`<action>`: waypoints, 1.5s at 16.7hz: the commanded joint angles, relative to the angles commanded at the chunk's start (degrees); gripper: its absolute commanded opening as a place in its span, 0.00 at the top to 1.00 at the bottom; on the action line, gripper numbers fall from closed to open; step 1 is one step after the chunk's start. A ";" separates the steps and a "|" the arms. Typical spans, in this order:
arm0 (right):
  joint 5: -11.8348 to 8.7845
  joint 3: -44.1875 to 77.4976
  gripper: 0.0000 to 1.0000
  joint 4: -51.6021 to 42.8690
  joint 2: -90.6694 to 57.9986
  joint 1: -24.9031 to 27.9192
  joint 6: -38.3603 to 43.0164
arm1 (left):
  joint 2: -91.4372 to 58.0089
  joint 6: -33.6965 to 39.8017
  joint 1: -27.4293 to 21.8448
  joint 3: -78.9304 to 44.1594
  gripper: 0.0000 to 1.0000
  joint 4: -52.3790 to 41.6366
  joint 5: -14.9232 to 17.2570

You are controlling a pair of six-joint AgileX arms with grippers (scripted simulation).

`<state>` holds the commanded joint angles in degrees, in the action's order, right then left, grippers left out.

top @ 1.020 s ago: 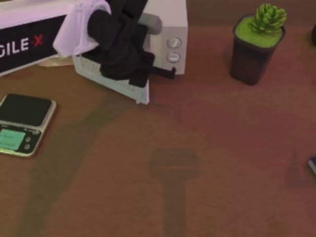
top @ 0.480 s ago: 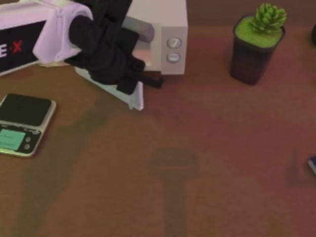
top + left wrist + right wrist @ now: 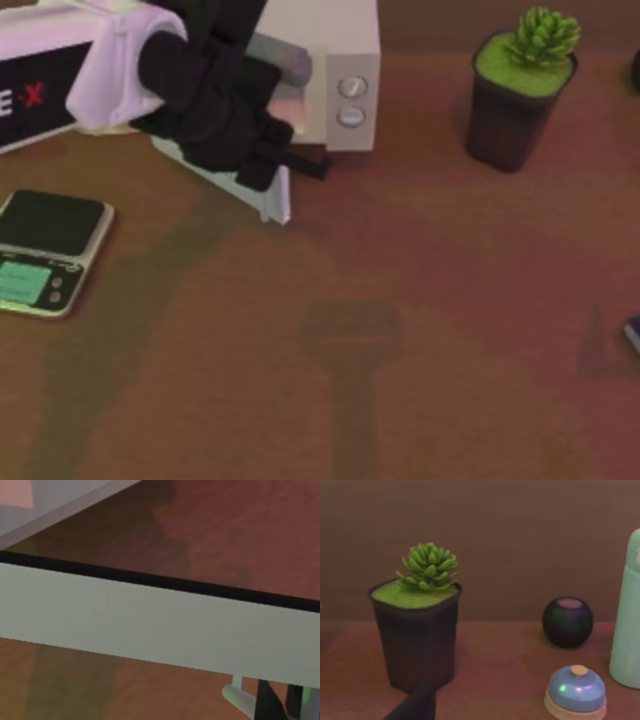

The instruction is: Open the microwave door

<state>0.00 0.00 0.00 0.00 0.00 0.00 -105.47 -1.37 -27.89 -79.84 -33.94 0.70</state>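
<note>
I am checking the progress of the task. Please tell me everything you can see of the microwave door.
The microwave door is a flat white panel, swung well out from the microwave toward the top view's left, so the lit cavity shows behind it. It stands upright on edge above the table. The left gripper is at its free edge, the black wrist covering most of it. The left wrist view shows its pale edge with a dark strip along it.

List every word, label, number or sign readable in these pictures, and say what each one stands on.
"E X", a white "E" and a red "X", cut off at the top view's left edge: on the black panel of the left arm.
Green display of the scale: too blurred to read.
Microwave knobs: no readable markings.
Wrist views: no text.
</note>
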 joint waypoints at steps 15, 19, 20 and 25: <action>0.00 0.00 0.00 0.00 0.00 0.00 0.00 | 0.00 0.00 0.00 0.00 1.00 0.00 0.00; 0.00 0.00 0.00 0.00 0.00 0.00 0.00 | 0.72 -1.67 0.40 1.11 1.00 0.13 1.33; 0.00 0.00 0.00 0.00 0.00 0.00 0.00 | 1.25 -2.98 0.90 1.82 1.00 0.13 1.99; 0.00 0.00 0.00 0.00 0.00 0.00 0.00 | 3.75 -8.62 2.97 4.64 1.00 0.36 5.01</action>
<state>0.00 0.00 0.00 0.00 0.00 0.00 -101.73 -10.00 -24.91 -75.20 -33.57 5.70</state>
